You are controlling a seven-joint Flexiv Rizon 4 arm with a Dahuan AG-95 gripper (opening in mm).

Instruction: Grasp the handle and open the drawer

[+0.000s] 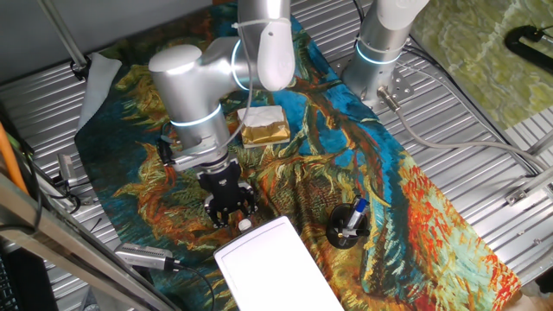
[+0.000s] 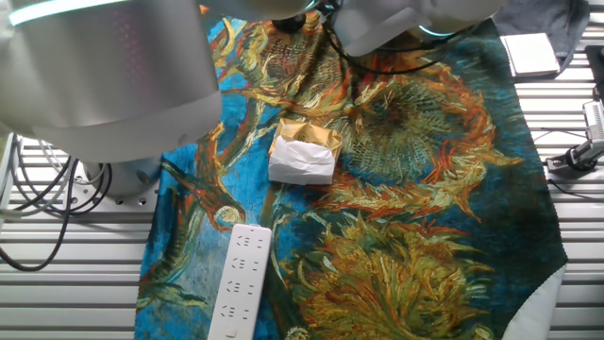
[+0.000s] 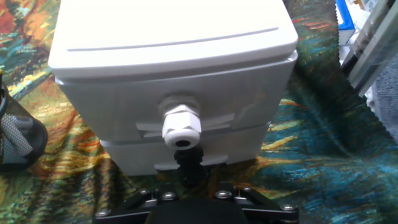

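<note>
The white box [image 1: 278,268] stands on the patterned cloth at the front. In the hand view its drawer [image 3: 186,118] sits flush in the box front, with the small round white handle [image 3: 181,126] at the centre. The handle also shows in one fixed view [image 1: 244,225]. My gripper [image 1: 233,213] hangs just in front of the handle, a short gap away, and its fingers look spread with nothing between them. In the hand view its spread black fingers show at the bottom edge, below the handle. The box is hidden in the other fixed view.
A black round holder with a blue pen [image 1: 348,226] stands right of the box, and its mesh shows at the left of the hand view [image 3: 15,137]. A white-and-gold block [image 1: 263,125] [image 2: 304,151] lies behind the arm. A slim white bar-shaped device [image 2: 241,280] lies on the cloth.
</note>
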